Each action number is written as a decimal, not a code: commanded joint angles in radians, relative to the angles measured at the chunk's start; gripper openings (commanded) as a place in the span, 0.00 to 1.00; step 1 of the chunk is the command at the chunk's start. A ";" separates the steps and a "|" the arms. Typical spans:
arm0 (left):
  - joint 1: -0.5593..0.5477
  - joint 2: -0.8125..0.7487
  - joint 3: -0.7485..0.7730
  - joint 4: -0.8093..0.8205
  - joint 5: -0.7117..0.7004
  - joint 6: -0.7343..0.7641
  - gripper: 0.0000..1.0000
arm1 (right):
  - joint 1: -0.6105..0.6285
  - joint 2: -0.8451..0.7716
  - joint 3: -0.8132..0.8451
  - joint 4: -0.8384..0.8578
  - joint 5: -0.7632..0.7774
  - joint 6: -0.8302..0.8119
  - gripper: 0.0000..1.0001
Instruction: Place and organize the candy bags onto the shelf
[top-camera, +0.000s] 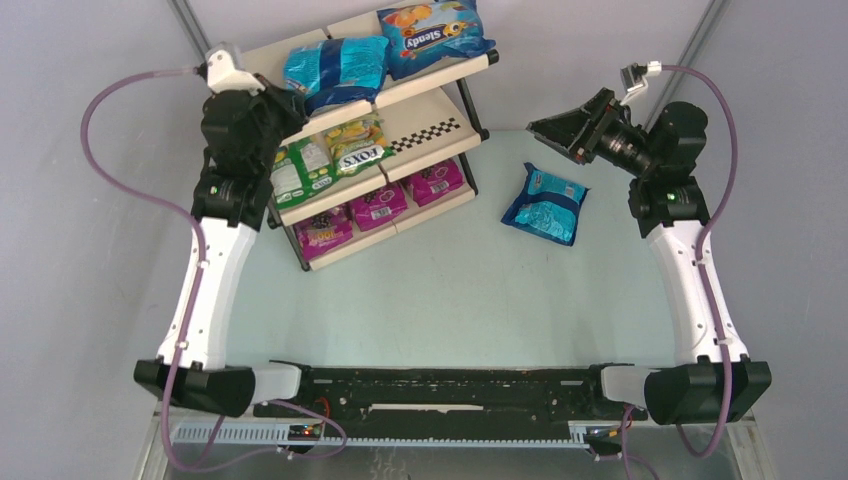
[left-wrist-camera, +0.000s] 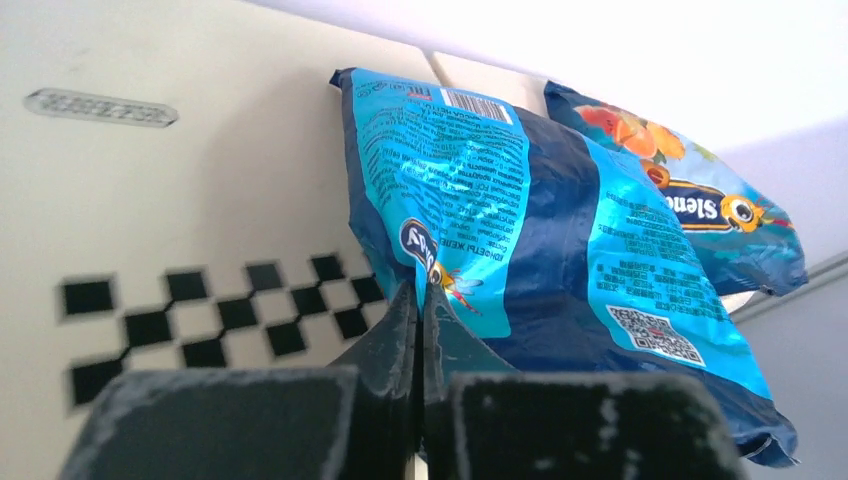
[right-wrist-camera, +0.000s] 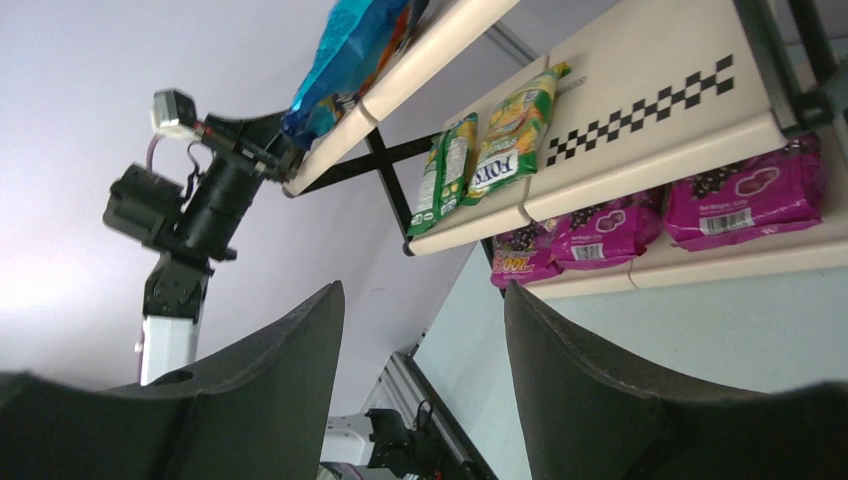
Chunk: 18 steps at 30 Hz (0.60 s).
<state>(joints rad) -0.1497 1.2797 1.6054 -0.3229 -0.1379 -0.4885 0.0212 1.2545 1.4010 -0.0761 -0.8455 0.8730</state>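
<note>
Shelf (top-camera: 430, 128): three sloped tiers, upper left of centre in the top view. Its length runs from lower left to upper right.
Top tier: a teal-blue bag (top-camera: 335, 65) on the left and a fruit-art bag (top-camera: 435, 30) on the right, side by side. Both lie with their long axis along the tier. The teal-blue bag's near edge hangs over the front lip.
Middle tier: two green-yellow bags (top-camera: 300, 172) (top-camera: 355, 145) side by side at the left end, long axes running front to back across the tier. The checkered strip shows on the right half.
Bottom tier: three magenta bags (top-camera: 325, 230) (top-camera: 378, 205) (top-camera: 437, 180) in a row, long axes along the tier.
Loose teal-blue bag (top-camera: 547, 203): flat on the table (top-camera: 450, 290), right of centre and well apart from the shelf. It is turned askew, one corner pointing lower left. It looks about as wide as long, so its long axis cannot be told.
Left gripper (left-wrist-camera: 418, 297): at the front lip of the top tier, tips at the teal-blue bag's lower edge. The jaws are pressed together with the teal-blue bag's edge pinched between them.
Right gripper (right-wrist-camera: 422, 292): in the air at the upper right of the top view, above and right of the loose teal-blue bag, pointing left toward the shelf. The jaws are wide apart and empty.
</note>
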 joint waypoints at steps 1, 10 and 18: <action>0.007 -0.184 -0.188 0.200 -0.200 -0.125 0.00 | -0.008 -0.054 -0.004 -0.032 0.018 -0.067 0.69; -0.020 -0.149 -0.256 0.346 -0.132 -0.268 0.00 | -0.013 -0.096 -0.063 -0.088 0.032 -0.117 0.69; -0.115 -0.056 -0.196 0.397 -0.258 -0.288 0.00 | -0.046 -0.137 -0.141 -0.110 0.036 -0.136 0.69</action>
<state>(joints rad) -0.2100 1.1946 1.3632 0.0246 -0.3157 -0.7582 0.0055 1.1542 1.2743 -0.1730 -0.8165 0.7734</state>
